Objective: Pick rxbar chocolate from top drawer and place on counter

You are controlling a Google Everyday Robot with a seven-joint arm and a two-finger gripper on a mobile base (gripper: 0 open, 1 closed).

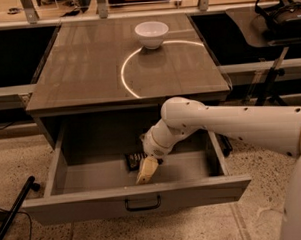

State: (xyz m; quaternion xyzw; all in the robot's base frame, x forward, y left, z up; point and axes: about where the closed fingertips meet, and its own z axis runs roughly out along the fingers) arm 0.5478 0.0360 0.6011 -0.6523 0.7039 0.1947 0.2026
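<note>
Gripper [146, 170] in top drawer [143, 193], beside rxbar chocolate [133, 160] (lettering unreadable).

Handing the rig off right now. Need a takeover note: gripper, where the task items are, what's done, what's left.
Gripper: down inside the open top drawer, at the right end of the rxbar chocolate. No grasp confirmed.
Rxbar chocolate: lying on the drawer floor near the middle, partly hidden by the gripper.
Counter: a white bowl sits near its back edge.
Done: drawer open, gripper at the bar.
Left: grasp the bar, lift it out, set it on the counter.
</note>
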